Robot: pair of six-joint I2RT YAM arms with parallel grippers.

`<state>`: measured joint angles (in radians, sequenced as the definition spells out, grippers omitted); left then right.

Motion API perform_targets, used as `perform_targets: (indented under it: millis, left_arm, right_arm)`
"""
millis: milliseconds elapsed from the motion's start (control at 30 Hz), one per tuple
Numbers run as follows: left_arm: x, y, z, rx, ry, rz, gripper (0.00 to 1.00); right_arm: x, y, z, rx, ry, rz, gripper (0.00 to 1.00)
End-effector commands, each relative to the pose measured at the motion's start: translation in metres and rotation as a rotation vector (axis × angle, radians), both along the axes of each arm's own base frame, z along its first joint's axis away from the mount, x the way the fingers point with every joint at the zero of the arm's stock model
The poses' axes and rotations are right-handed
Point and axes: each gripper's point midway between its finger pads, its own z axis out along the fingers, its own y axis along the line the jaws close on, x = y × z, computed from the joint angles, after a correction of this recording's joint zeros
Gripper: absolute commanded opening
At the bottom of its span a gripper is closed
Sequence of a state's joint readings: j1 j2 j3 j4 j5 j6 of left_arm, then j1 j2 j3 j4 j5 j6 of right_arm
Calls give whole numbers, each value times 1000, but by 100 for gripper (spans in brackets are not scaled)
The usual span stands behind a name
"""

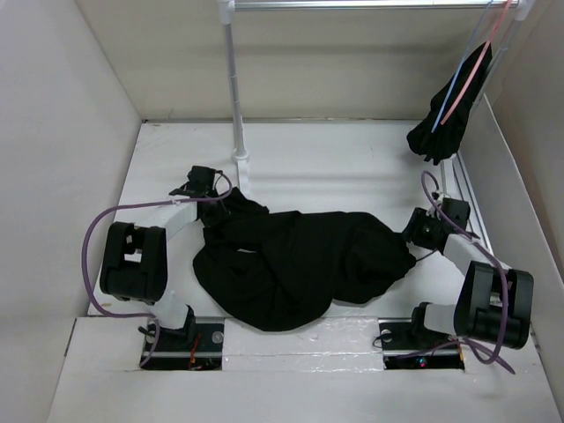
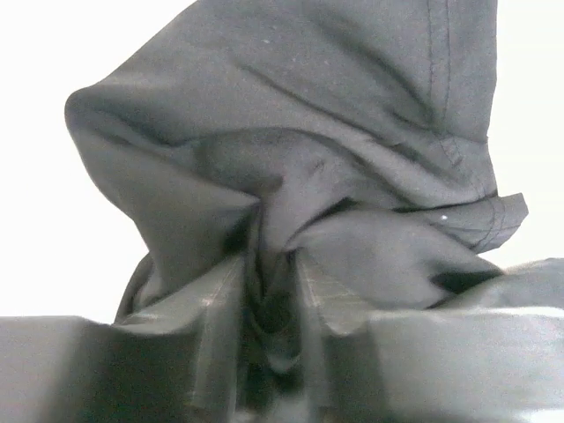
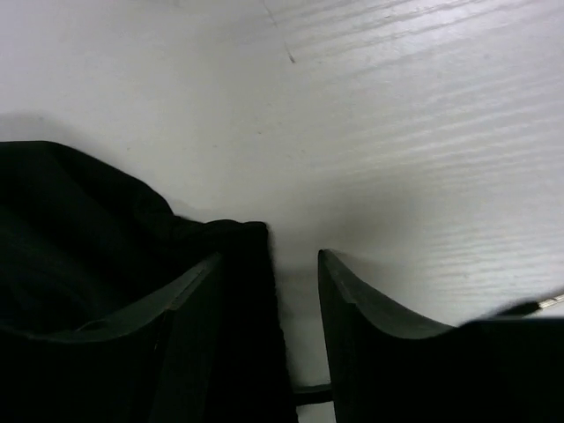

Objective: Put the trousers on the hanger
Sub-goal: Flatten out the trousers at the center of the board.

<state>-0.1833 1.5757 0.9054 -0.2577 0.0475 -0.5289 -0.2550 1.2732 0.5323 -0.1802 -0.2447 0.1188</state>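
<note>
The black trousers (image 1: 300,264) lie heaped in the middle of the table. My left gripper (image 1: 226,201) is at their far left corner and is shut on a bunch of the fabric. The left wrist view shows the fingers (image 2: 220,300) pinching a fold of the trousers (image 2: 308,106). My right gripper (image 1: 411,240) is at the trousers' right edge, low over the table. Its jaws (image 3: 269,260) are open, and an edge of the black cloth (image 3: 79,229) lies between them against the left finger. The light-blue hanger (image 1: 460,77) hangs from the rail at the far right.
A pink hanger (image 1: 480,60) hangs beside the blue one, with a small bunched black garment (image 1: 441,128) below them. The rail's white pole (image 1: 236,88) stands at the back, just behind my left gripper. White walls enclose the table on the left, back and right.
</note>
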Motion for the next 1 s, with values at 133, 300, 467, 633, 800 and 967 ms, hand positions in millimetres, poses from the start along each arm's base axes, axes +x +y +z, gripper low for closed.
perform_targets:
  millis: [133,300,467,633,800,967]
  left_arm:
    - [21,-8,32,-47,-103,17,0]
    - [28,-1,122,-55,-292,55,0]
    - [10,13,217,-84,-509,137,0]
    - [-14,19,270,-111,-609,156,0]
    - [-17,21,251,-82,-552,144,0]
    - [-22,25,226,-66,-518,163,0]
  right_arm:
    - [26,26,13,149,-124,140,12]
    - [29,21,53,66,-204,195,0]
    - [9,34,80,-19,-255,226,63]
    - [6,47,39,82,-142,273,92]
    - [33,69,29,135,-145,383,84]
    - [44,130,36,293,-199,520,74]
